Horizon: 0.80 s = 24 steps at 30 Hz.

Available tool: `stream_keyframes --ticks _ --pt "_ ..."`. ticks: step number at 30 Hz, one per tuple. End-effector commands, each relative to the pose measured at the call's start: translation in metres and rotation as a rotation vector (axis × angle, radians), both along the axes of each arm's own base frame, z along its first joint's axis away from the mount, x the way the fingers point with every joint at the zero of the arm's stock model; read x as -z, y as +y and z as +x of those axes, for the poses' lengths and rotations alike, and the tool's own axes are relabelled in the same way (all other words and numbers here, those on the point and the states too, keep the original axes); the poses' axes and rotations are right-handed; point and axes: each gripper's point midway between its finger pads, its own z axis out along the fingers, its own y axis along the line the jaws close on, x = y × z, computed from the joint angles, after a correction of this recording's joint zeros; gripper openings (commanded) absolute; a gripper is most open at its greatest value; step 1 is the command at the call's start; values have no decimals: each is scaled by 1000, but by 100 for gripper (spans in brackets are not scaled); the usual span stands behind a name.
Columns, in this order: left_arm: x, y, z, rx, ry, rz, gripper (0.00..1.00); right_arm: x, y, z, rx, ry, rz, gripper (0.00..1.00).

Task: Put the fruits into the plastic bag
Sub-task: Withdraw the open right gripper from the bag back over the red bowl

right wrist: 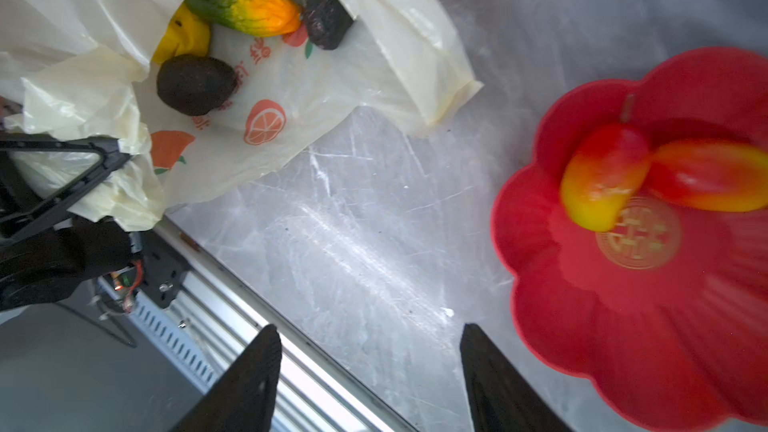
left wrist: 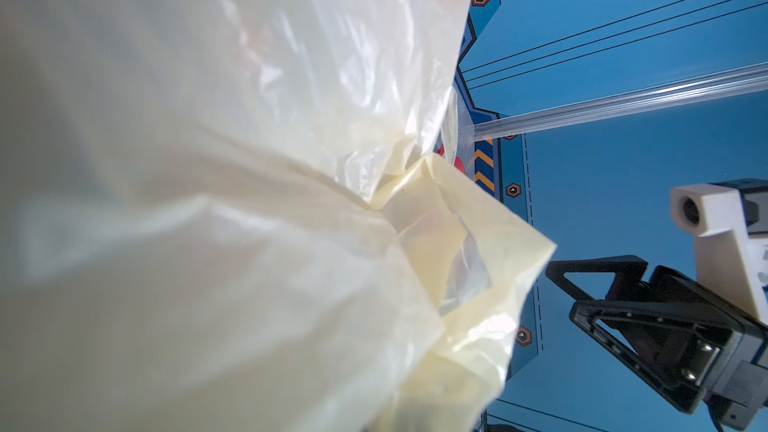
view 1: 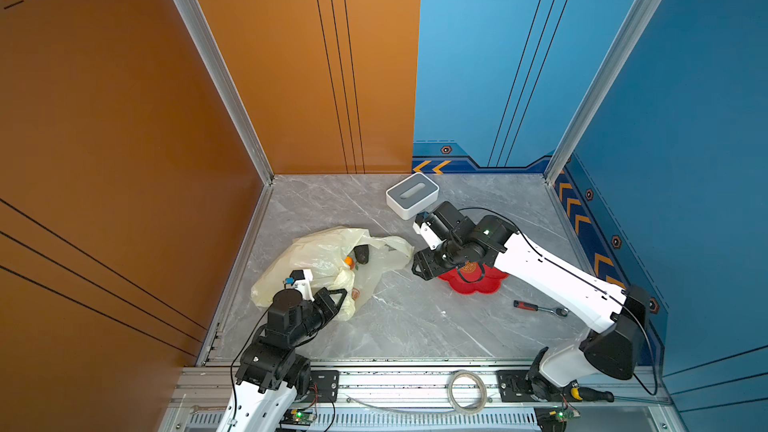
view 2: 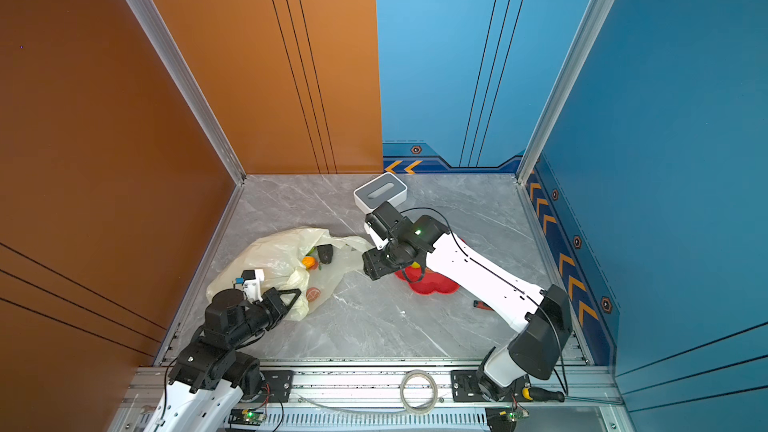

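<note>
The cream plastic bag (view 1: 320,257) (view 2: 270,253) lies on the left of the floor, mouth facing the middle. My left gripper (view 1: 338,297) (view 2: 296,295) is shut on a bunched part of its near rim, and the plastic fills the left wrist view (left wrist: 208,201). Inside the mouth lie several fruits: a green-to-orange mango (right wrist: 245,8), a yellow pear-like one (right wrist: 183,37) and two dark avocados (right wrist: 195,85) (right wrist: 326,14). Two red-yellow mangoes (right wrist: 602,176) (right wrist: 710,176) rest in the red flower dish (right wrist: 623,347) (view 1: 473,286). My right gripper (right wrist: 370,332) (view 1: 419,268) hangs open and empty between bag and dish.
A white-and-grey box (view 1: 411,195) stands at the back, close behind the right wrist. A red-handled ratchet (view 1: 540,308) lies right of the dish. A tape roll (view 1: 467,396) and a screwdriver (view 1: 590,394) sit on the front rail.
</note>
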Motion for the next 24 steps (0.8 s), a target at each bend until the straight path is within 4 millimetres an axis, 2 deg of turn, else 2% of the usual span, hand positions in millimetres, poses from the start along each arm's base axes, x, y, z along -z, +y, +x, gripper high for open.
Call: stream_keyframes --ticks 1,11,12,14,20,24 --pt "-17 1 1 -6 -28 -14 0 -17 -40 5 42 -93 -123 68" --pt "-14 1 2 -11 -23 -13 0 -63 -96 24 209 -243 -108 70" --pt "-14 1 3 -12 -23 -13 0 -66 -108 31 258 -250 -106 70" --pt "-13 1 3 -12 -24 -13 0 -73 -118 37 311 -267 -81 73" --pt "-10 0 5 -12 -26 -20 0 -86 -129 55 409 -261 53 79" --pt "-8 0 5 -12 -25 -28 0 -79 -130 70 439 -207 108 80"
